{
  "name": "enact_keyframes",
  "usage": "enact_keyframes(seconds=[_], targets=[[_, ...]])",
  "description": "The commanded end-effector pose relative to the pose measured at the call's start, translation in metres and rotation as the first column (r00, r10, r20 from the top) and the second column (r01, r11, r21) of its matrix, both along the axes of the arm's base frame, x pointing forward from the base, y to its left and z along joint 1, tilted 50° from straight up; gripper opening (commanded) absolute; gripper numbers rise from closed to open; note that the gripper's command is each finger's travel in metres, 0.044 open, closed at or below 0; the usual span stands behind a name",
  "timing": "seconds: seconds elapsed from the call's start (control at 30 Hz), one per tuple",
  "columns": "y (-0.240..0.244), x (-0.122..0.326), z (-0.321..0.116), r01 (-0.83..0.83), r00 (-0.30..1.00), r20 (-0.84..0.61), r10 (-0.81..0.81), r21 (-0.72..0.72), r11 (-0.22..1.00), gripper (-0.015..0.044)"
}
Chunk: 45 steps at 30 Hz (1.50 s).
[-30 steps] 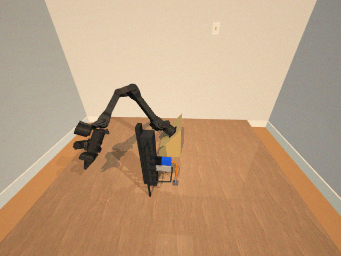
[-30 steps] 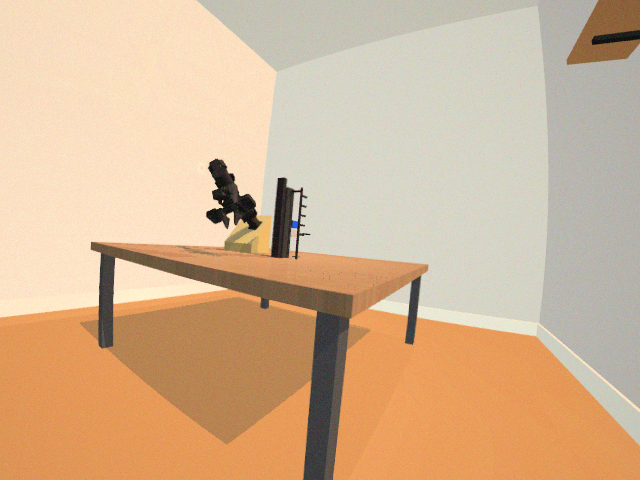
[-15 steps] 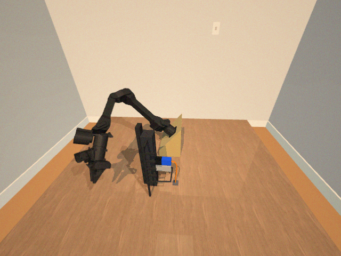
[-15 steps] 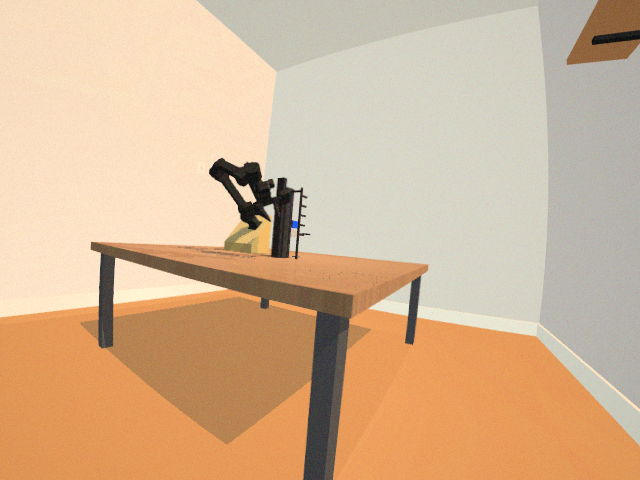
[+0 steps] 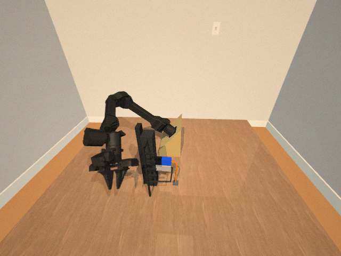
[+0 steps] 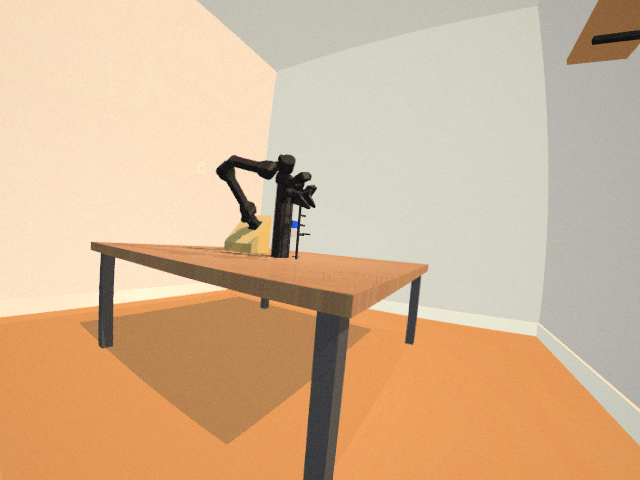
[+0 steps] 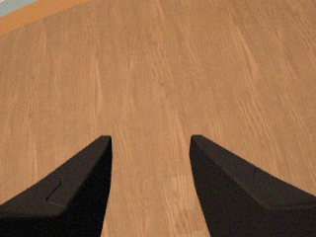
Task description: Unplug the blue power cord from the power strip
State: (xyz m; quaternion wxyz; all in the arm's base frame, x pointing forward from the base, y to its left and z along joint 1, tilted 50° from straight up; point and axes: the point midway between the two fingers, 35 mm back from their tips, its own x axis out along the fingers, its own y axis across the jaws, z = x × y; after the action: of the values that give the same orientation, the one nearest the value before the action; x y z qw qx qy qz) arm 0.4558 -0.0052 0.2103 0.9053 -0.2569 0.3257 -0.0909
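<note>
Above the wooden counter (image 5: 220, 176), left of the black power strip (image 5: 145, 154), the hand (image 5: 115, 184) is hovering partly open, gripping nothing; the blue plug (image 5: 166, 160) is sitting in the strip's right side.

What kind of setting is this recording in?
Probably a bare indoor room used as a test workspace: a wooden table carries the arm, an upright black power strip and a blue plug; a wall switch plate and painted walls, plus a tan slanted panel and an orange cable on the table.
</note>
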Motion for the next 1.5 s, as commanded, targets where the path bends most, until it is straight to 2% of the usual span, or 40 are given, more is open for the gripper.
enact_keyframes(seconds=[0.0,0.27,0.43,0.67,0.83,0.9,0.97,1.47], targets=[[0.038,0.006,-0.017,-0.113,0.991,-0.073,0.108,-0.074,0.991,0.016],[0.12,0.005,-0.057,-0.373,0.915,-0.247,0.32,-0.214,0.903,0.016],[0.144,-0.027,-0.11,-0.511,0.802,-0.487,0.347,-0.255,0.821,0.016],[0.146,-0.088,-0.168,-0.679,0.556,-0.792,0.253,-0.258,0.687,0.016],[0.125,-0.153,-0.194,-0.82,0.25,-0.968,0.033,-0.194,0.539,0.016],[0.115,-0.177,-0.196,-0.867,0.125,-0.989,-0.08,-0.148,0.476,0.016],[0.109,-0.19,-0.194,-0.891,0.051,-0.987,-0.154,-0.115,0.439,0.016],[0.104,-0.19,-0.189,-0.894,0.042,-0.986,-0.163,-0.11,0.434,0.016]])
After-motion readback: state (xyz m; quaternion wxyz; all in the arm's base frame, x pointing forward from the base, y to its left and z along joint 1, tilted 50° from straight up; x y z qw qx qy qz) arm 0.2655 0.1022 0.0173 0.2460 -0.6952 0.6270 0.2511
